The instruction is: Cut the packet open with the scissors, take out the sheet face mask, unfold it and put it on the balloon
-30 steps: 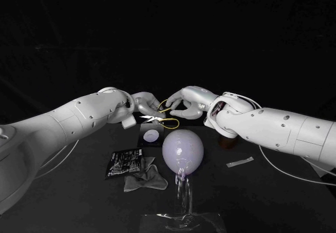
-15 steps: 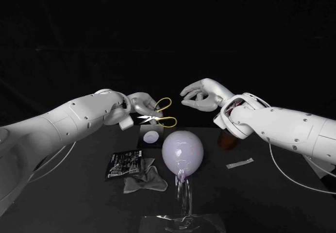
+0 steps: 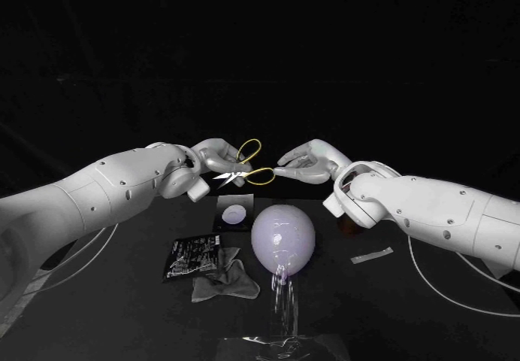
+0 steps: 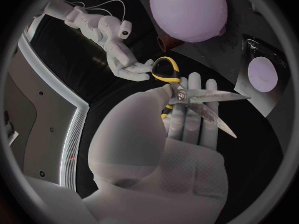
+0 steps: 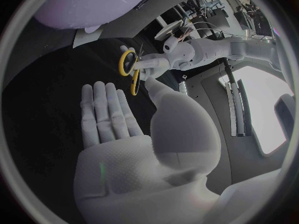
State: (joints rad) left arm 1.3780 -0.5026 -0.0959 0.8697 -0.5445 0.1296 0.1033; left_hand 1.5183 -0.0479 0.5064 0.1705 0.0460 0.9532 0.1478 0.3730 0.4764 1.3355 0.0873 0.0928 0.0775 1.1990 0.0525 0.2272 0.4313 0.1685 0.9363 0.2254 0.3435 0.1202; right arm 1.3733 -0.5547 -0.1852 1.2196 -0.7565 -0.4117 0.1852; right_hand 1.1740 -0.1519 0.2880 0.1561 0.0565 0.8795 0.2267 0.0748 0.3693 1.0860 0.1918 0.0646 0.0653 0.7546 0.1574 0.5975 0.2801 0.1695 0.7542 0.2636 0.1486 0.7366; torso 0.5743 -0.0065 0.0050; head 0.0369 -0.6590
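Over the black table (image 3: 433, 295), the yellow-handled scissors (image 3: 240, 177) are held by the left hand (image 3: 213, 161), while the right hand (image 3: 306, 165) is seen empty, fingers stretched, just beside them.

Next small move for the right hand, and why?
Probably ease the right hand forward and slip its fingers into the yellow loops of the scissors. The left hand holds them up near the pivot, blades open, loops turned toward the right hand, which is close to a loop but grips nothing.
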